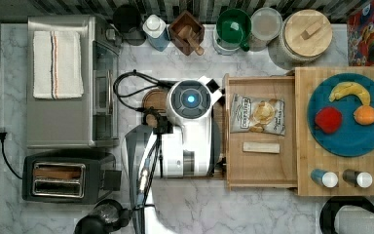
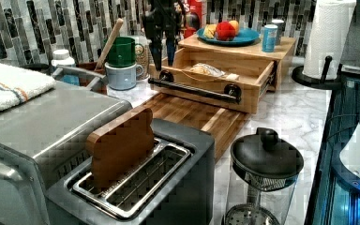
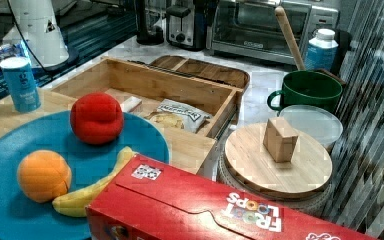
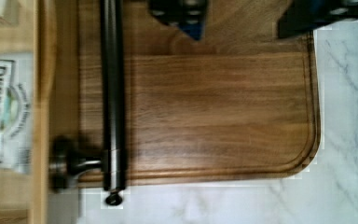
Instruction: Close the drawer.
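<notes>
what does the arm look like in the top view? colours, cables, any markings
The arm is glossy white with grey joint bands. Its round top cap is dark grey with a glowing blue light in the middle. Black cables loop off beside it on the top view's left. In the wrist view the gripper has dark fingers, one with a blue tip.

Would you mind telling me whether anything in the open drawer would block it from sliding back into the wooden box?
Nothing visible does. The drawer holds a chip bag and a small pale block, both lying flat below its walls. The gripper sits above the dark handle bar, with nothing between them.
</notes>
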### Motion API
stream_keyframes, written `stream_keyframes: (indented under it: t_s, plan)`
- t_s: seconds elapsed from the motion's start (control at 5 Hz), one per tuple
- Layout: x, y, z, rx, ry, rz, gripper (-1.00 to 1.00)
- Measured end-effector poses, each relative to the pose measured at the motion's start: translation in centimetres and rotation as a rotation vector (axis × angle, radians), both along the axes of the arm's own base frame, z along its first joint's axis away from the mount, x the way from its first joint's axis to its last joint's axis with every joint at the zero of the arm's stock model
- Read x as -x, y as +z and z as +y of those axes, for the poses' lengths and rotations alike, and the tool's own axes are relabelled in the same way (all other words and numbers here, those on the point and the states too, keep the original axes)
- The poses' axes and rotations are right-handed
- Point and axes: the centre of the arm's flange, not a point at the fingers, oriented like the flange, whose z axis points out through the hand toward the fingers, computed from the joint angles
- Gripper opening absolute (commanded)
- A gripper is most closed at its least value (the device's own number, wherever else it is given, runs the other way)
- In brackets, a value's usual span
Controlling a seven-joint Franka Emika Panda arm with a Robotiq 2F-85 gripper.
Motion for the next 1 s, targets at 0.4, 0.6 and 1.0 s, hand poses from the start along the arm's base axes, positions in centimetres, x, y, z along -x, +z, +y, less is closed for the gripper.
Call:
stream_keyframes:
  t_s: [0.4,0.6,1.0]
  plan:
    - [1.5,-3.9,0.3,0.033,0.034,-0.039,-1.00]
    - [1.2,-5.8,0.2,0.059,0.064,-0.100,-1.00]
    - [2.6,-10.3,-0.5,0.127,0.144,-0.003,-1.00]
